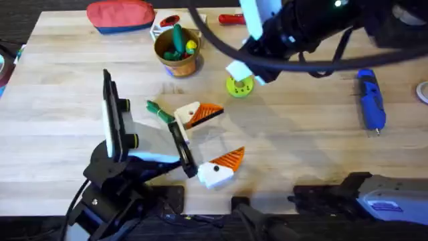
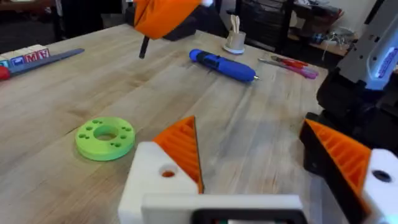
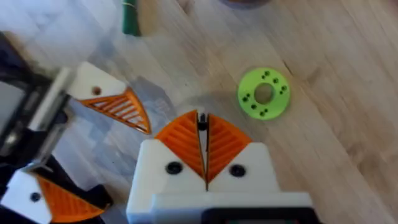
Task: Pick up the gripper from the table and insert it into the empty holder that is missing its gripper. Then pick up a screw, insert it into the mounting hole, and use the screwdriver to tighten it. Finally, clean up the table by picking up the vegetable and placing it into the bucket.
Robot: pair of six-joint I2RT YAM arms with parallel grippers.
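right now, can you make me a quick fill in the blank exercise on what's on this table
1. The ring with holes is coloured ___.
2. The blue screwdriver lies on the robot's ___ side of the table.
3. The right claw is ___ on a thin dark piece.
4. The left claw is ___, its orange fingers spread apart.

Missing words: green; right; shut; open

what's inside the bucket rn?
The bucket holds green toy pieces and a yellow one, sticking up above its rim. Anything deeper inside is covered by them and the wall.
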